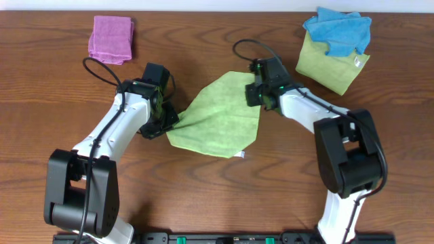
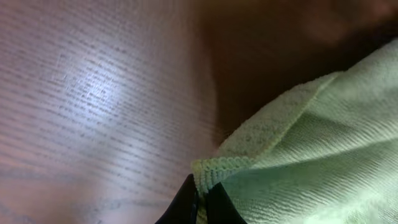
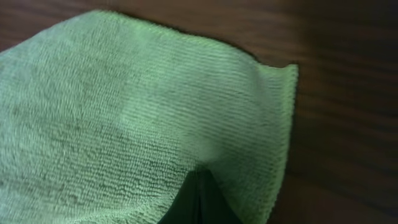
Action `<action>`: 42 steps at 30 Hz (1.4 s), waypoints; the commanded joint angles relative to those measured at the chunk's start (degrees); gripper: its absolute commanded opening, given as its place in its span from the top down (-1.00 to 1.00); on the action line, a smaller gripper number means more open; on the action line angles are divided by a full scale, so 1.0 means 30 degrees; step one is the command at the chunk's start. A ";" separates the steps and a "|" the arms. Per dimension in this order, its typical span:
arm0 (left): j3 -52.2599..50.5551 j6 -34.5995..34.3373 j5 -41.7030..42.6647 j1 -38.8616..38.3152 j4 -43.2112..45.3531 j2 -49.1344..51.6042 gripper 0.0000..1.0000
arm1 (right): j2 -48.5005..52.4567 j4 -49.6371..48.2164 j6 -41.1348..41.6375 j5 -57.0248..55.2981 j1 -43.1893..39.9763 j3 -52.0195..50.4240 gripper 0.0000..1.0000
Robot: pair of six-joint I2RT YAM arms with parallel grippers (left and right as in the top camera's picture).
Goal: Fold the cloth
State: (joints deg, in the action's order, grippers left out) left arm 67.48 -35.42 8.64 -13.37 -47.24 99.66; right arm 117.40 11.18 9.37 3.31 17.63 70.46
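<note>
The lime-green cloth (image 1: 218, 116) lies spread in the middle of the table, with a small white tag (image 1: 242, 155) at its near edge. My left gripper (image 1: 173, 124) is shut on the cloth's left corner; the left wrist view shows the hem (image 2: 217, 167) pinched between the dark fingertips (image 2: 202, 200). My right gripper (image 1: 252, 93) is shut on the cloth's far right corner; in the right wrist view the closed fingers (image 3: 200, 193) show in front of the cloth, tips against it.
A folded pink cloth (image 1: 111, 38) lies at the far left. A dull yellow-green cloth (image 1: 331, 66) with a bright blue cloth (image 1: 338, 31) on top lies at the far right. Bare wood table (image 1: 61, 102) surrounds them.
</note>
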 commanded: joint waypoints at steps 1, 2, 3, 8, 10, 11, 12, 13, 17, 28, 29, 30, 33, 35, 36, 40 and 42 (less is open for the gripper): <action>0.0204 -0.0211 -0.0087 -0.0058 0.0066 0.0102 0.88 | 0.0284 0.0138 -0.0299 -0.0670 -0.0386 0.0299 0.97; 0.0204 -0.0211 -0.0087 -0.0058 0.0102 0.0102 0.88 | 0.0284 0.0138 -0.0321 -0.0670 -0.0459 0.0342 0.97; 0.0204 -0.0204 -0.0080 -0.0058 0.0124 0.0102 0.88 | 0.0284 0.0146 -0.0459 -0.0663 -0.0503 0.0364 0.97; 0.0189 -0.0204 0.0000 -0.0211 -0.0583 0.0102 0.88 | 0.0284 0.0219 -0.0583 -0.0670 -0.0568 0.0372 0.98; 0.0087 -0.0204 -0.0087 -0.0576 -0.1588 0.0102 0.88 | 0.0284 0.0284 -0.0590 -0.0678 -0.0568 0.0372 0.97; -0.0036 -0.0211 -0.0248 -0.0823 -0.2040 0.0102 0.89 | 0.0284 0.0291 -0.0590 -0.0678 -0.0605 0.0372 0.97; -0.0168 -0.0255 -0.0678 -0.1056 -0.2375 0.0102 0.89 | 0.0284 0.0291 -0.0590 -0.0678 -0.0627 0.0372 0.97; -0.0270 -0.0364 -0.1377 -0.1253 -0.2579 0.0102 0.88 | 0.0284 0.0284 -0.0590 -0.0670 -0.0648 0.0372 0.97; -0.0335 -0.1355 -0.4350 -0.1384 -0.2375 0.0102 0.88 | 0.0284 0.0335 -0.0590 -0.0670 -0.0692 0.0372 0.97; -0.0321 -0.0612 -0.5858 0.1421 0.0991 0.0102 -0.91 | 0.0277 0.1166 -0.1093 -0.0670 -0.0692 0.0372 0.97; -0.0321 -0.0605 -0.5610 0.1654 0.1268 0.0102 -0.91 | 0.0277 0.1202 -0.1093 -0.0670 -0.0692 0.0372 0.97; -0.0313 -0.0583 -0.5275 0.1829 0.1566 0.0102 -0.92 | 0.0277 0.1217 -0.1093 -0.0670 -0.0692 0.0372 0.97; -0.0299 0.0911 -0.3111 0.2171 0.3279 0.0102 -0.91 | 0.0277 0.1282 -0.1093 -0.0663 -0.0692 0.0372 0.97; -0.0153 0.1253 -0.2914 0.2200 0.3723 0.0102 -0.91 | 0.0277 0.1355 -0.1093 -0.0663 -0.0692 0.0372 0.97; 0.0036 0.1260 -0.3096 0.2200 0.3745 0.0102 -0.91 | 0.0277 0.1421 -0.1107 -0.0663 -0.0692 0.0372 0.97; 0.0357 0.1384 -0.3373 0.2426 0.3956 0.0102 -0.91 | 0.0277 0.1661 -0.1158 -0.0663 -0.0692 0.0372 0.97; 0.0437 0.1355 -0.3330 0.2710 0.4102 0.0102 -0.91 | 0.0277 0.1719 -0.1158 -0.0663 -0.0692 0.0372 0.97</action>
State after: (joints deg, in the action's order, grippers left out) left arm 67.07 -32.51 -1.45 -6.46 -35.33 99.66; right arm 117.43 15.11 6.90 2.68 16.34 71.64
